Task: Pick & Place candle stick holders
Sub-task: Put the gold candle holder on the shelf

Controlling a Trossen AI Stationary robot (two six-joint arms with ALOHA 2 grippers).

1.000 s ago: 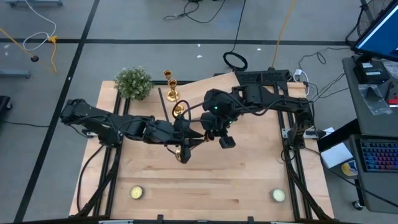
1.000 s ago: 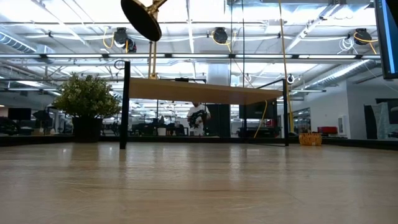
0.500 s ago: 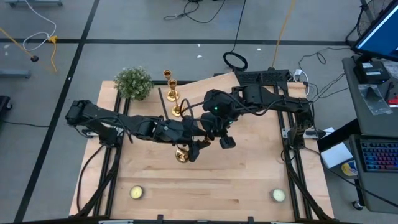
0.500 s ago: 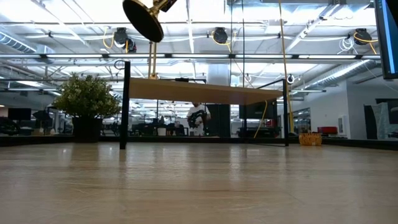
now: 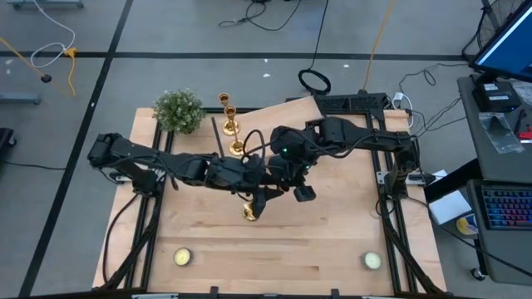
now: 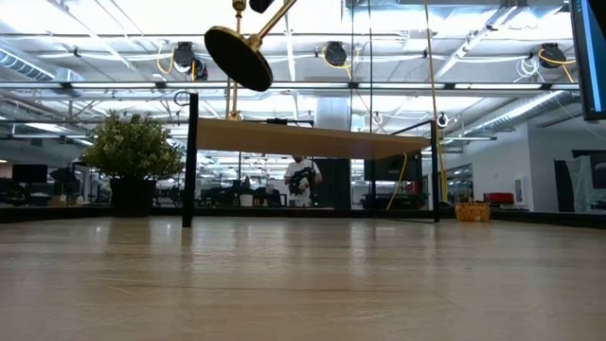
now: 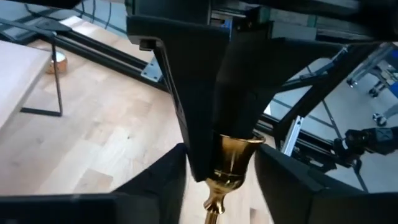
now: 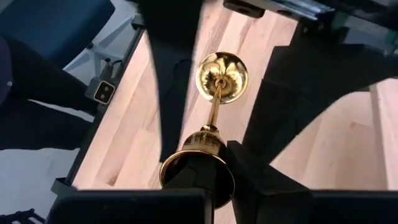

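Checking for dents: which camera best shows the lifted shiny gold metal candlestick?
The right wrist view: the shiny gold metal candlestick shows base, stem and cup. Low view shows only its base and some stem; left wrist view only the cup; high view a gold bit beside the left tool.

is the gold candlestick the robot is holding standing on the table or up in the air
Up in the air, and tilted. The low view shows the candlestick, its base well above the table; the right gripper clamps it.
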